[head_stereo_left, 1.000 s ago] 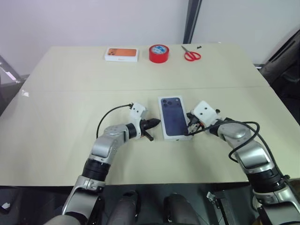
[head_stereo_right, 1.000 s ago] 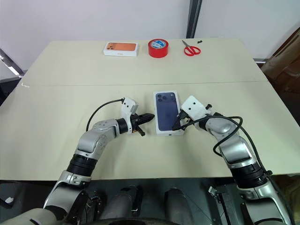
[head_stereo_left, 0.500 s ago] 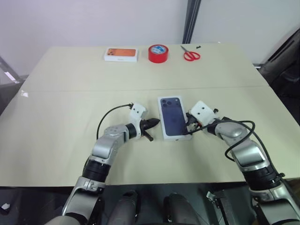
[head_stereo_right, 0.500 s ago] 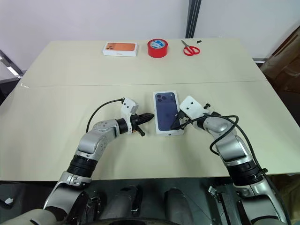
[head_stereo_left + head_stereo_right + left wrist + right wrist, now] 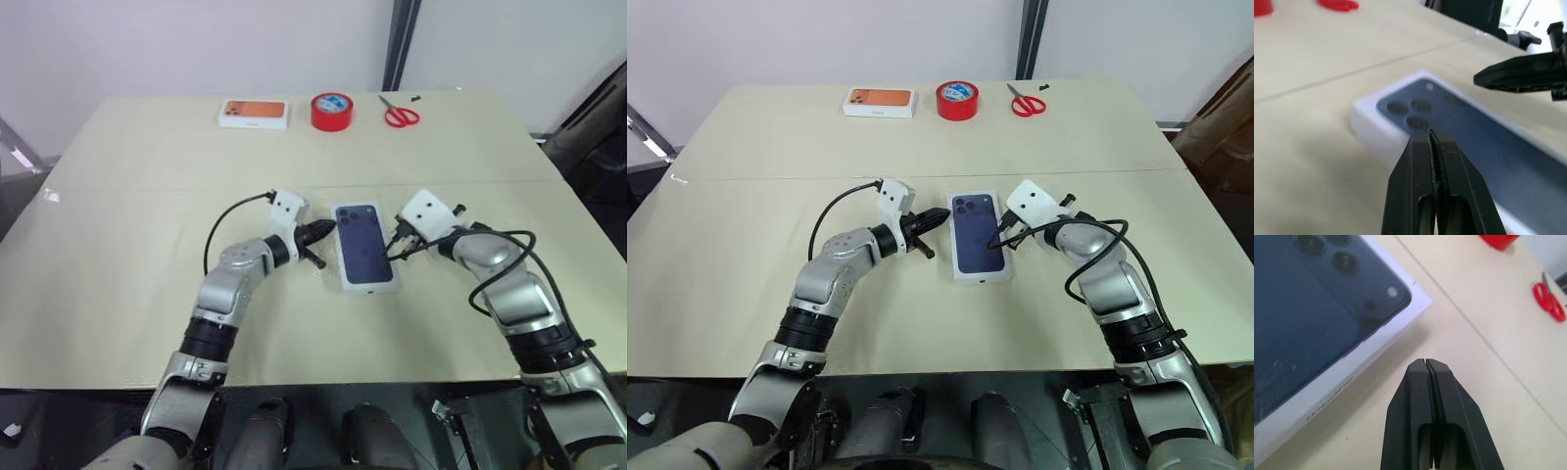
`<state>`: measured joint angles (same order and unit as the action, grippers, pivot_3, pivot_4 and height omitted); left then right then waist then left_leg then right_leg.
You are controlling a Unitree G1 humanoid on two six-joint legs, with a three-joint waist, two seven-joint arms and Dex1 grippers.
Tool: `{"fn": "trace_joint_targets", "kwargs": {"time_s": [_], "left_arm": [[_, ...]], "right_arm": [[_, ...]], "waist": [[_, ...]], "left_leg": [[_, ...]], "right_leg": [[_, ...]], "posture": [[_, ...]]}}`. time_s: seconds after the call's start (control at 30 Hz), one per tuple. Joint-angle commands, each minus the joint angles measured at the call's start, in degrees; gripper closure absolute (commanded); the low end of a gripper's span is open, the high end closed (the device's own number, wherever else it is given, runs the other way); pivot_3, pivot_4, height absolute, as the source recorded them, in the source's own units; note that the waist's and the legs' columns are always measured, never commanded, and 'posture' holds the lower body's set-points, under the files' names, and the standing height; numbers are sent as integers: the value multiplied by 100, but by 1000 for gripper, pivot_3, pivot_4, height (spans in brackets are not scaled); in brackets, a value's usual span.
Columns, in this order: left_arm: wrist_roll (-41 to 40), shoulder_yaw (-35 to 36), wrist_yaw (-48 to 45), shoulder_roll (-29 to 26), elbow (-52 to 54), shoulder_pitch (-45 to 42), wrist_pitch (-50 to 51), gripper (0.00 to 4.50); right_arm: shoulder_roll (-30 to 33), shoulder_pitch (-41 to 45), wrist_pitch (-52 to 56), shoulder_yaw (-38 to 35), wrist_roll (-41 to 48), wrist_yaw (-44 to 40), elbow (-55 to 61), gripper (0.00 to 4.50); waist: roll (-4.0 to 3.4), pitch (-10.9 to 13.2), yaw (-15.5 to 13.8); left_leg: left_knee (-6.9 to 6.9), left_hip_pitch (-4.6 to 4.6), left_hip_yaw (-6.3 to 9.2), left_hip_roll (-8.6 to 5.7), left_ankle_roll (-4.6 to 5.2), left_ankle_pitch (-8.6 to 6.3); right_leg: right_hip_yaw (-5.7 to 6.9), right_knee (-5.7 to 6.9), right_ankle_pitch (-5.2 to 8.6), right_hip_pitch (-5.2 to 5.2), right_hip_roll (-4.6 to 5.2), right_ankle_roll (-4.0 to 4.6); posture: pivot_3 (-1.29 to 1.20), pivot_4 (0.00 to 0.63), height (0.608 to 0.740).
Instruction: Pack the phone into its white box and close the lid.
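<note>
The lid (image 5: 364, 257), white with a dark phone picture on its top, lies closed on the white box in the middle of the table. It covers the box's tray, and the phone is hidden. My left gripper (image 5: 329, 229) is shut and empty, hovering just left of the lid's far corner; its tip (image 5: 1430, 134) points at the printed camera cluster. My right gripper (image 5: 997, 241) is shut and empty too, held just above the lid's right edge. From its own wrist view, the right gripper (image 5: 1426, 363) sits over bare table beside the lid (image 5: 1312, 328).
Along the table's far edge lie a white box with an orange picture (image 5: 254, 114), a red tape roll (image 5: 331, 111) and red scissors (image 5: 400, 116). A seam runs across the table (image 5: 147, 186) behind the lid.
Both grippers have lifted and moved a little forward, staying shut. The right one has come up off the lid's right side. The lid and box have kept their place.
</note>
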<state>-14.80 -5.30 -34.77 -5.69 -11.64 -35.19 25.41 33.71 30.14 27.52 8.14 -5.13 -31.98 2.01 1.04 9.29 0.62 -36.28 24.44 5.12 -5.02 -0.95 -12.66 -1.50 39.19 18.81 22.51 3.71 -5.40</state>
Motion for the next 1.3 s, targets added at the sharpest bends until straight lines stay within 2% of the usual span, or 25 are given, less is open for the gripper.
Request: {"fn": "trace_joint_targets", "kwargs": {"time_s": [0.03, 0.1, 0.27, 0.37, 0.47, 0.53, 0.63, 0.8, 0.87, 1.07, 1.3], "left_arm": [[262, -209, 68, 50, -357, -241, -282, 4379], [761, -562, 194, -31, -740, -256, -548, 4379], [1063, -968, 103, -86, -943, 10, -369, 4379], [1077, -986, -28, -158, -827, 126, -341, 4379], [873, -761, -139, -187, -646, 180, -246, 4379], [750, -658, -219, -196, -587, 194, -148, 4379], [538, -465, -324, -240, -370, 197, -94, 3585], [-18, -56, -772, -688, 504, 290, 68, 1156], [-286, 147, -918, -929, 879, 356, 250, 53], [-719, 519, -1303, -1735, 1521, 713, 681, 53], [-838, 980, -1637, -2600, 1598, 1512, 479, 53]], "right_arm": [[-123, 131, -131, -131, 215, -117, 205, 4471], [-94, -1, -127, 99, 95, -222, 235, 4471], [227, -661, 80, 1116, -455, -759, 567, 4471], [199, -747, 212, 1069, -526, -700, 640, 4471], [40, -649, 488, 754, -205, -799, 686, 4471], [-52, -607, 585, 582, -64, -822, 690, 3925], [-131, -508, 657, 334, 177, -909, 684, 2619], [-231, -246, 736, -263, 793, -1024, 707, 89], [-280, -156, 804, -513, 1098, -1062, 747, 0], [-79, -308, 555, -789, 1598, -1415, 947, 0], [431, -969, 199, -967, 1760, -1727, 1114, 0]], "waist": [[0, 0, 3], [0, -1, 0], [-6, -25, 0], [12, -70, 6], [10, -72, 1], [10, -73, 1], [10, -72, 2], [-2, -57, 28], [-4, -52, 17], [-6, -51, 0], [-11, -48, 3]], "left_leg": [[0, 0, 0, 0, 0, 0], [0, -2, 0, 0, 0, 0], [-2, -3, -1, 0, 0, 0], [11, -45, 0, 2, 11, -8], [22, -106, 4, 3, 39, -28], [21, -111, 7, 4, 43, -31], [21, -110, 7, 4, 43, -31], [27, -101, 7, 5, 42, -30], [25, -92, 7, 5, 41, -29], [25, -89, 6, 4, 43, -30], [29, -88, 7, 4, 46, -32]], "right_leg": [[0, 1, 0, 0, 0, 0], [1, 0, 0, -2, -1, 0], [-1, 0, 0, -4, 0, 0], [-2, -6, 1, -43, -2, -1], [1, -26, 3, -108, -3, -2], [3, -37, 4, -118, -3, -2], [3, -37, 4, -116, -3, -2], [-1, -35, 3, -100, -3, -2], [0, -34, 3, -93, -3, -2], [-1, -41, 3, -95, 1, -2], [-1, -46, 3, -95, 3, -1]], "posture": [[0, 150, 734], [0, 150, 734], [0, 150, 734], [0, 150, 734], [0, 150, 734], [0, 150, 734], [0, 150, 734], [0, 150, 734], [0, 150, 734], [0, 150, 734], [0, 150, 734]]}}
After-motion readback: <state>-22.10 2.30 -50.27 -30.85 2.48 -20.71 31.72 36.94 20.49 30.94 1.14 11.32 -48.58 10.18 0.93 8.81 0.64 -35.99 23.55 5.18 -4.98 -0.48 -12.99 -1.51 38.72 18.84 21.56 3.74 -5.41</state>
